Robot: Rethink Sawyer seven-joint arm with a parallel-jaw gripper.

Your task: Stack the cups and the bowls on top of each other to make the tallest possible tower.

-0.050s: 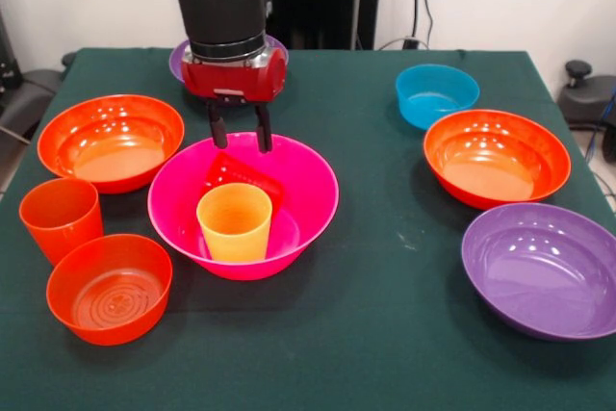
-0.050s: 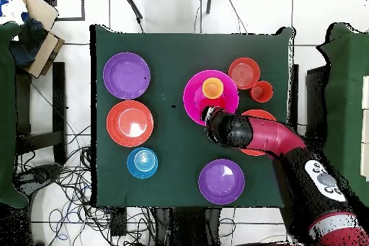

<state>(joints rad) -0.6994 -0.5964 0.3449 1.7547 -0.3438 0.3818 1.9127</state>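
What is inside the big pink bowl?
Inside the big glossy pink plastic bowl stand an upright yellow cup and a tilted red cup. The yellow cup covers the red cup's lower part.

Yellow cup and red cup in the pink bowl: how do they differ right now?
The yellow cup stands upright, mouth up, at the front of the pink bowl; the red cup lies tipped over behind it. The open gripper hangs just above the red cup, not the yellow. Both are inside the same bowl.

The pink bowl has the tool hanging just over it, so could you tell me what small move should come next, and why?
Probably lower the tool onto the red cup: it lies tipped inside the pink bowl right under the open fingers, behind the upright yellow cup.
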